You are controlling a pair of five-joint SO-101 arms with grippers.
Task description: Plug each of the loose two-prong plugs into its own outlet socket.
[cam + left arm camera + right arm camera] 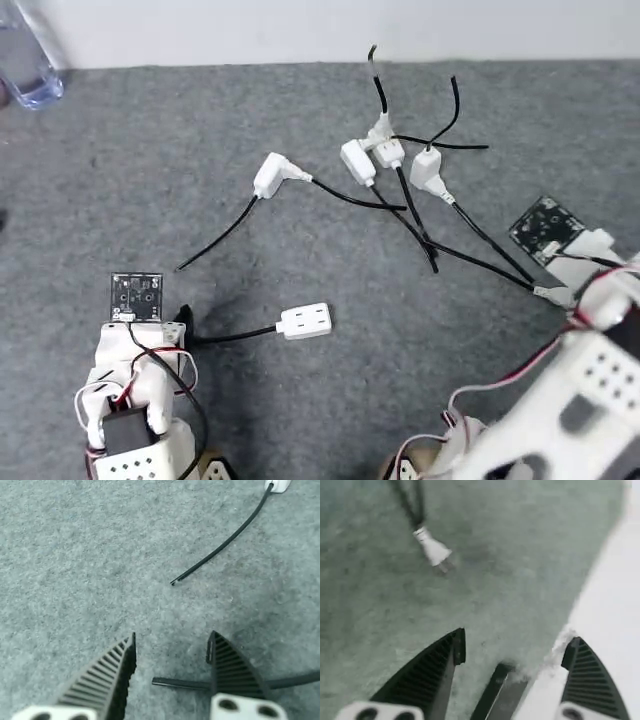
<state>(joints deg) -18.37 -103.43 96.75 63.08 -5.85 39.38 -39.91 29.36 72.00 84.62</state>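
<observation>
A white outlet block with a plug (pixel 272 175) in it lies mid-table, its black cord (pixel 215 235) trailing toward the left arm (pixel 135 370). A white outlet block (pixel 305 320) lies in front, and its cord (pixel 180 682) runs between the fingers of my open left gripper (pixel 172 642). Ahead of that gripper lie the mid-table block's cord end (pixel 172 582) and that block (pixel 277 485). Three more white plugs and sockets (pixel 385 150) cluster at the back with crossing black cords. My right gripper (pixel 517 640) is open and holds nothing, near a small white cord end (pixel 434 550).
A clear bottle (pixel 25 70) stands at the back left corner. The grey mat's edge (pixel 560 645) meets a white surface beside the right gripper. The right arm (pixel 570 390) fills the front right. Tangled cords (pixel 430 245) cross the mat's right half.
</observation>
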